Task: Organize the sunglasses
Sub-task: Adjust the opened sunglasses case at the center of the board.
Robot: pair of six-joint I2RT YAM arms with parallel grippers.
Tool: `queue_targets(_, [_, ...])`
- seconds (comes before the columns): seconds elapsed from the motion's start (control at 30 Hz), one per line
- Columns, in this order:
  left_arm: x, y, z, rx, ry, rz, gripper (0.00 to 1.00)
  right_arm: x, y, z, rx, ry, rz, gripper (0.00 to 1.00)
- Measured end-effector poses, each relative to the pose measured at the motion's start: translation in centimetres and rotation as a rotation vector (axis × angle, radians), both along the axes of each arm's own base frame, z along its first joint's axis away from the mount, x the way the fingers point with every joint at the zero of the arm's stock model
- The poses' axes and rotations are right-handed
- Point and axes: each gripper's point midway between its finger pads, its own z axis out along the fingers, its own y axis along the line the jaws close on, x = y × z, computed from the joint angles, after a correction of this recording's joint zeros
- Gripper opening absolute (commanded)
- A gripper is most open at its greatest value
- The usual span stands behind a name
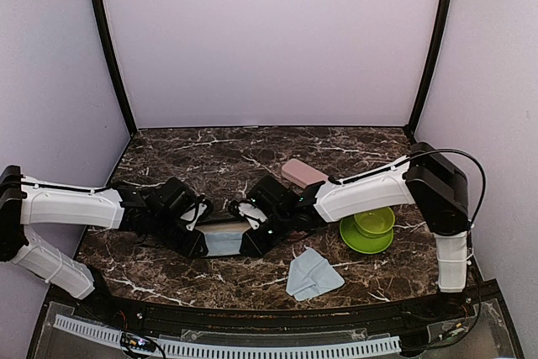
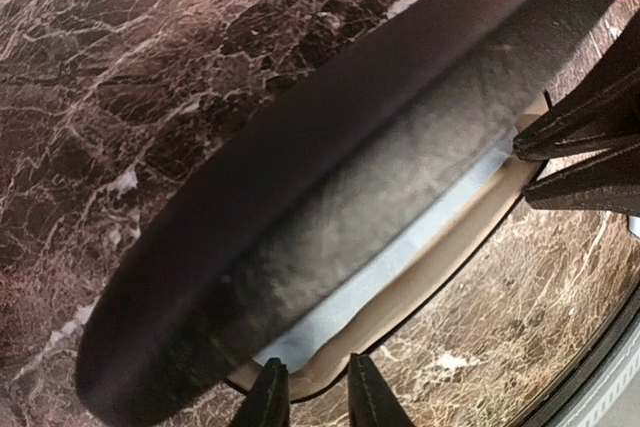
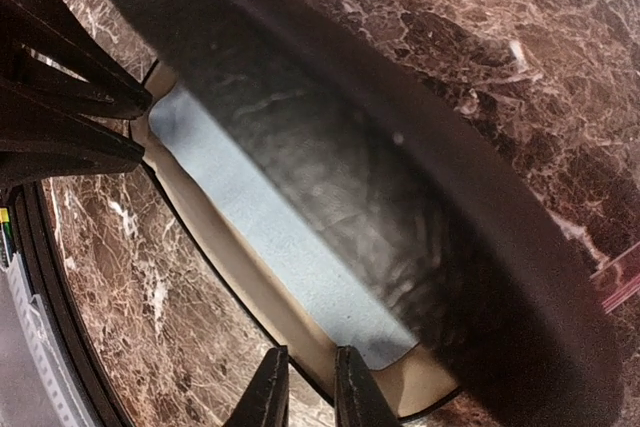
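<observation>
left gripper [image 2: 315, 399] open at left end of open black hard case [image 2: 330, 197] mid table [image 1: 252, 149], light blue cloth [image 2: 400, 267] inside, right gripper [image 3: 305, 392] open at right end; sunglasses unseen, possibly under cloth: likely light, brittle, take by frame.

Soft, even light; wrist views darker, black case [image 2: 300, 197] blurred up close, edges warped.

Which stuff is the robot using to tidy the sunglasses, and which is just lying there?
In use:
- black case, open, with the left tool and right tool open at its rim
- blue cloth inside it
(No sunglasses show.)

Lying about:
- pink case
- green bowl
- loose cloth
</observation>
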Motion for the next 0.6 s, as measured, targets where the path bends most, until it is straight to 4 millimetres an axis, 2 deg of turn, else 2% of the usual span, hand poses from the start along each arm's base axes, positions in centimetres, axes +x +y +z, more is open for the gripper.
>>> queue_targets(0.27, [0.3,0.6,0.2,0.029,-0.020,0.012,0.30,0.0,0.2,0.4,0.018,0.003,-0.013,0.20])
queue_targets(0.6, [1.5,0.7,4.9,-0.031,-0.141,0.040,0.35,0.4,1.0,1.4,0.047,-0.009,-0.013,0.22])
